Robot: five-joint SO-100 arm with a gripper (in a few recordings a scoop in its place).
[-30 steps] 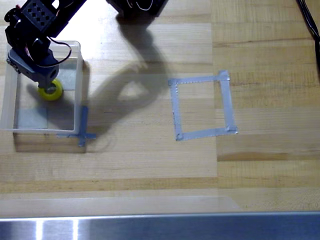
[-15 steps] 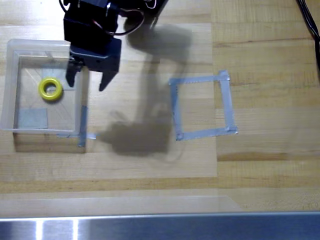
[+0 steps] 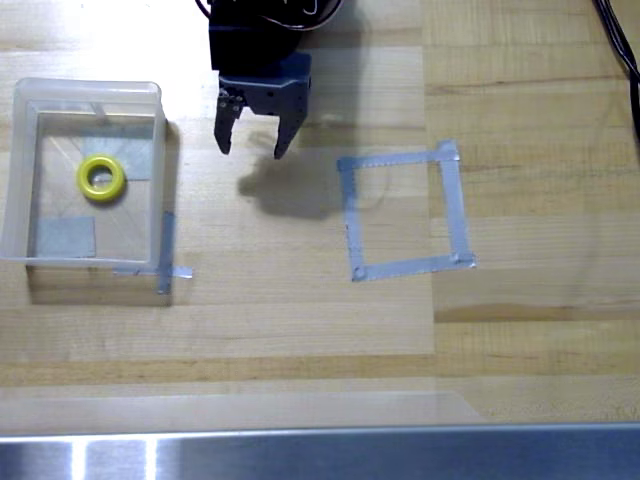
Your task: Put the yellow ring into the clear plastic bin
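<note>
In the overhead view the yellow ring (image 3: 101, 178) lies flat on the bottom of the clear plastic bin (image 3: 20, 180) at the left of the table. My gripper (image 3: 252, 150) hangs over bare wood to the right of the bin, its two dark fingers spread apart and pointing down the picture, with nothing between them. It is well clear of the bin's right wall.
A flat square outline of grey tape (image 3: 402, 213) lies on the wood to the right of the gripper. Grey tape strips (image 3: 166, 255) sit at the bin's lower right corner. A metal strip (image 3: 320, 455) runs along the table's front edge. A black cable (image 3: 620, 45) hangs at the top right.
The gripper let go of the ring inside the bin, lifted out and moved right, past the bin's wall. The ring stays on the bin's bottom.
</note>
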